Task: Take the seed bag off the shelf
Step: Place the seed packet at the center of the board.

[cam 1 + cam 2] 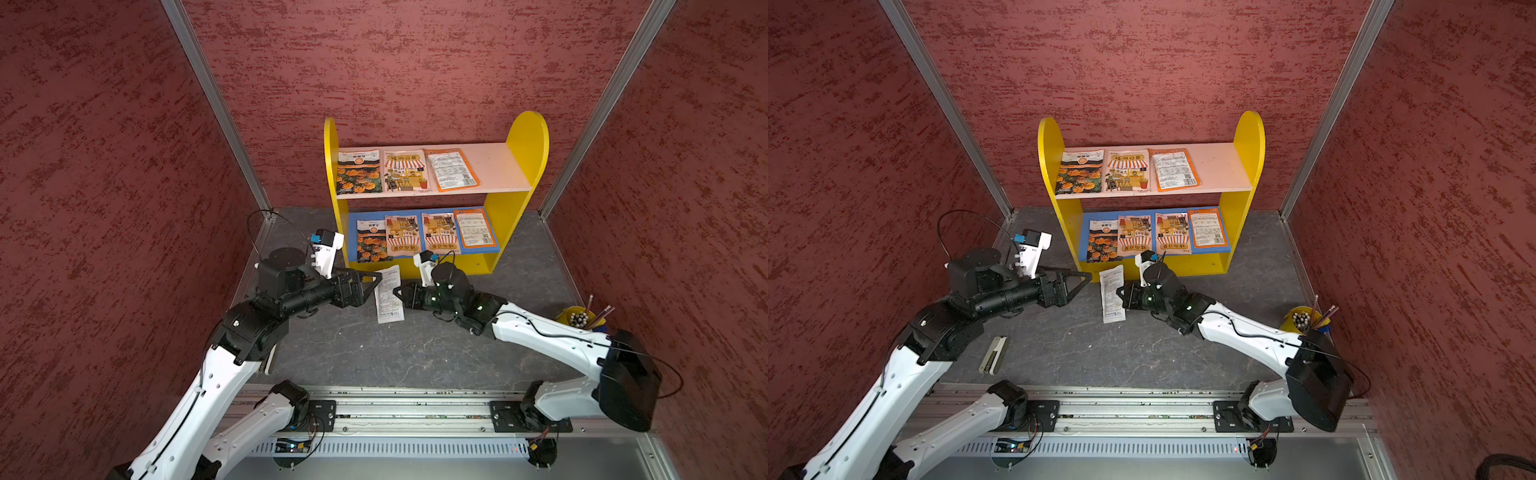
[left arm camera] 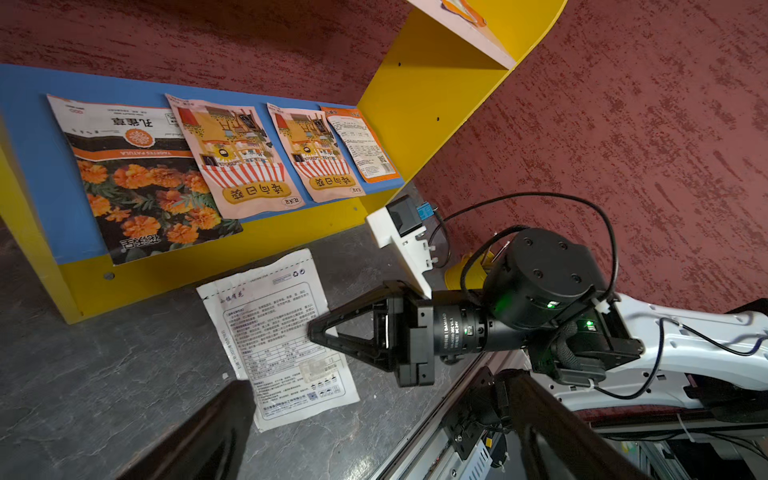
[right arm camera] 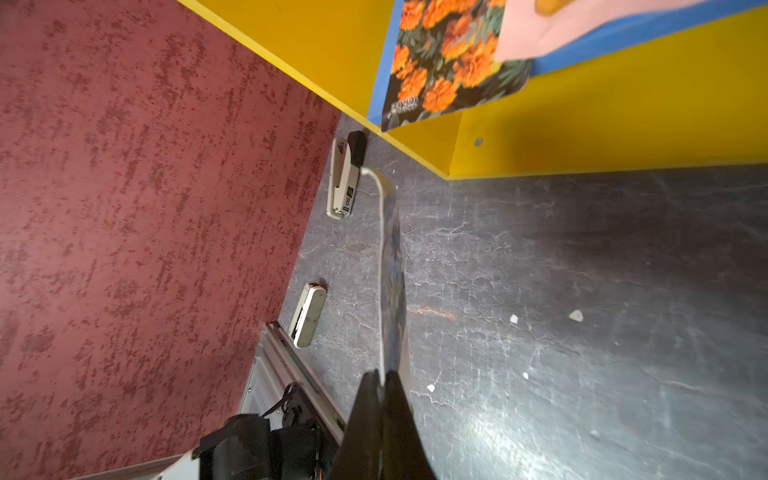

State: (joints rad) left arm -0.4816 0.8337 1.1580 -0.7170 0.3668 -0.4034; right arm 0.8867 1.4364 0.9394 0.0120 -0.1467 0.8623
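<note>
Right gripper (image 1: 395, 291) clenched on one long edge of the white printed seed bag (image 1: 388, 297); in the right wrist view the bag (image 3: 390, 270) runs edge-on out from between the closed fingers (image 3: 365, 415). Left gripper (image 1: 376, 280) spread wide and holding nothing, its tips just beside the bag's opposite edge, so that the bag lies between the two grippers. The two-tier shelf (image 1: 528, 137), with yellow round-topped side panels, a pale pink upper board and a blue lower board, stands just beyond both grippers; the bag is off it, over the dark grey desk (image 1: 415, 353) in front of the lower board. Whether the bag touches the desk cannot be told.
</note>
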